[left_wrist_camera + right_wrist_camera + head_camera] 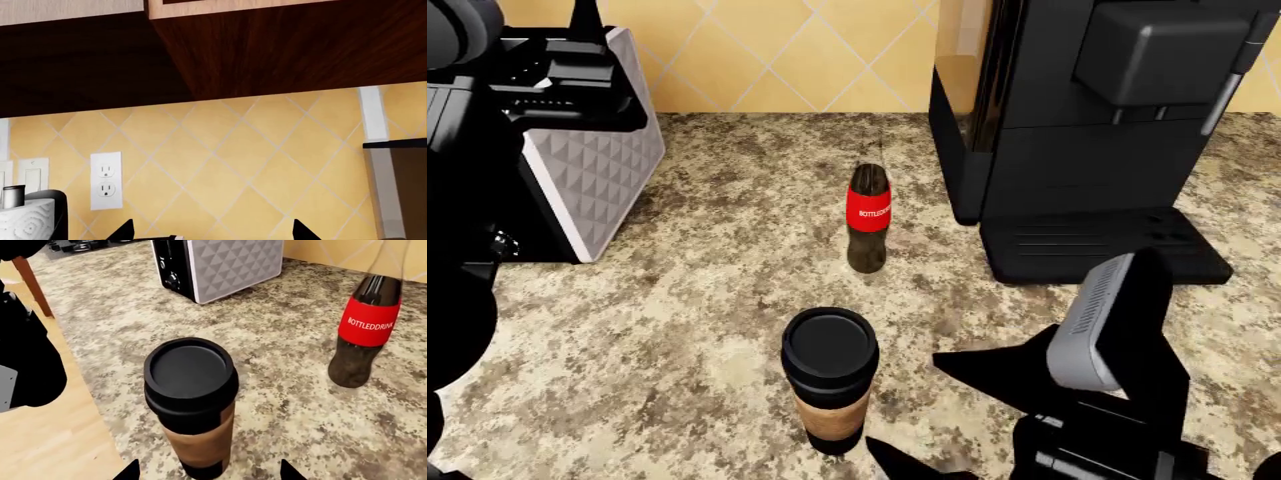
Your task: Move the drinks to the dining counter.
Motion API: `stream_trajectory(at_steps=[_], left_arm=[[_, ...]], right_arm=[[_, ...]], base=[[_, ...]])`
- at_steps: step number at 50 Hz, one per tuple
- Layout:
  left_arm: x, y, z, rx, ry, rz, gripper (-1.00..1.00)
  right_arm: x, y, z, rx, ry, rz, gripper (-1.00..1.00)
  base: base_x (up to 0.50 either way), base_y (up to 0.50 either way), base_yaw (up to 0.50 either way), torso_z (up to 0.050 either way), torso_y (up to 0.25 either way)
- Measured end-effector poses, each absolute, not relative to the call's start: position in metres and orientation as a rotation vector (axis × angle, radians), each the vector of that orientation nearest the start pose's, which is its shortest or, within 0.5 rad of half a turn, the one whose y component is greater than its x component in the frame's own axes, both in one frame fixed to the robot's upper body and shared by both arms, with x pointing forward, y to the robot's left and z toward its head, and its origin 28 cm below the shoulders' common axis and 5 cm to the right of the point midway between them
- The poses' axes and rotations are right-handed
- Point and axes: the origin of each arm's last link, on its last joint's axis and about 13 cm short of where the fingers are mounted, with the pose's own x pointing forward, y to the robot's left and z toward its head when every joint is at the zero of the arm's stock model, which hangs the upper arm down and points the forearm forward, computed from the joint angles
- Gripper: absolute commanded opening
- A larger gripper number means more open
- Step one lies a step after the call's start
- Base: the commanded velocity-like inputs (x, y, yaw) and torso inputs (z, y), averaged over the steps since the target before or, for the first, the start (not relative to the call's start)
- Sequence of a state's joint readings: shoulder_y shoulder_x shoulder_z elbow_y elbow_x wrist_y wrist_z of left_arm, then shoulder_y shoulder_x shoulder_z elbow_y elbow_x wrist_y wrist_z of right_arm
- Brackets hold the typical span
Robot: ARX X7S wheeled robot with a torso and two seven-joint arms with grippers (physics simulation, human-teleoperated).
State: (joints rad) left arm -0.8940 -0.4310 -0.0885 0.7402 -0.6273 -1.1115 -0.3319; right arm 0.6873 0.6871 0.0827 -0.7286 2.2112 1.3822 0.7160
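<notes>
Cork cup (830, 383) stood near table (667, 330) front edge, cola bottle (869, 219) further back, by coffee machine (1081, 130) — right gripper (208, 471) fingers spread open to the right of cup, no contact. Left gripper (212, 232) open too — facing backsplash.

I am holding my right gripper (209, 471) low with its fingers spread apart. My left gripper (212, 232) is pointing level, fingertips parted, seemingly gripping nothing, though only the tips are showing.
</notes>
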Motion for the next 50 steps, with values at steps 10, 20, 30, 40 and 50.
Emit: stream_trajectory(at_steps=[10,20,30,40,50], left_arm=[[0.238,0.256,0.3,0.089,-0.485,0.036,1.0],[0.239,0.256,0.298,0.087,-0.483,0.035,1.0],[0.24,0.257,0.296,0.084,-0.481,0.035,1.0],[0.24,0.257,0.295,0.081,-0.48,0.034,1.0],[0.24,0.258,0.294,0.08,-0.48,0.033,1.0]], right_arm=[[0.16,-0.134,0.237,-0.075,0.335,0.931,1.0],[0.174,-0.131,0.231,-0.07,0.362,0.971,1.0],[0.186,-0.125,0.225,-0.063,0.391,1.029,1.0],[0.192,-0.121,0.224,-0.063,0.406,1.057,1.0],[0.199,-0.117,0.221,-0.065,0.421,1.086,1.0]], base=[[0.0,0.0,0.0,0.0,0.0],[0.0,0.0,0.0,0.0,0.0],[0.0,0.0,0.0,0.0,0.0],[0.0,0.0,0.0,0.0,0.0],[0.0,0.0,0.0,0.0,0.0]])
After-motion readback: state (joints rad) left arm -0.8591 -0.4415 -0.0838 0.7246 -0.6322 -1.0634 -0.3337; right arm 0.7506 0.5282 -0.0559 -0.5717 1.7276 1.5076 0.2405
